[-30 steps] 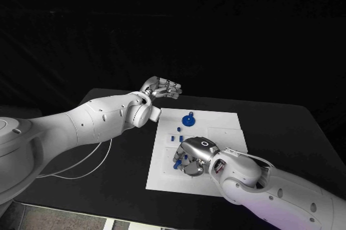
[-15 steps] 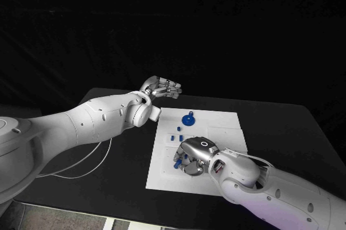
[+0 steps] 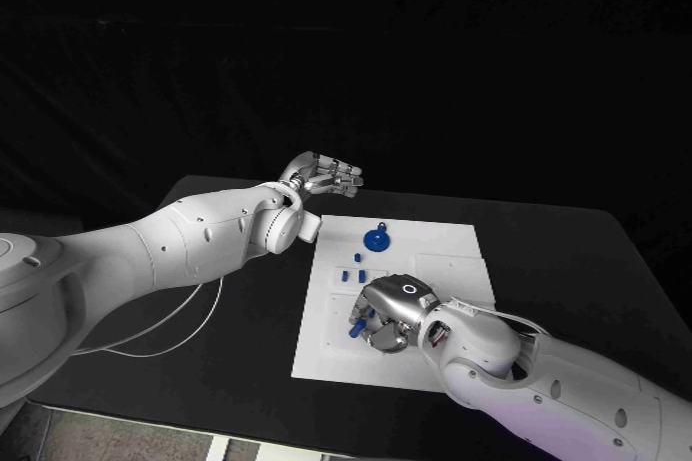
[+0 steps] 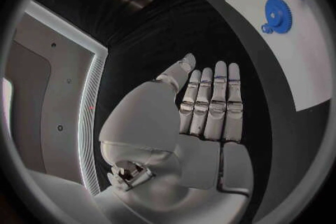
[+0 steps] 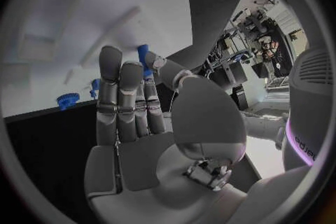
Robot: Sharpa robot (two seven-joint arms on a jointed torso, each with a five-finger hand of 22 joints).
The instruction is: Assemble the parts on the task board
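The white task board point(image 3: 440, 251) lies mid-table. A blue gear point(image 3: 375, 243) sits near its far edge, with small blue parts point(image 3: 351, 276) just nearer. My right hand point(image 3: 394, 311) hangs over the board's near left part, palm down. In the right wrist view a small blue part point(image 5: 143, 60) is pinched between its thumb and a finger; the same part point(image 3: 355, 328) pokes out by the fingers in the head view. My left hand point(image 3: 322, 174) is raised beyond the board's far left corner. Its fingers point(image 4: 213, 103) are straight and hold nothing; the gear point(image 4: 279, 11) lies ahead of them.
A thin white cable point(image 3: 173, 331) loops over the table's left side under my left arm. The black table point(image 3: 577, 271) stretches bare to the right of the board. The board's right half carries no loose parts.
My right hand has barely moved over the board, keeping the blue part. The left arm has not moved.
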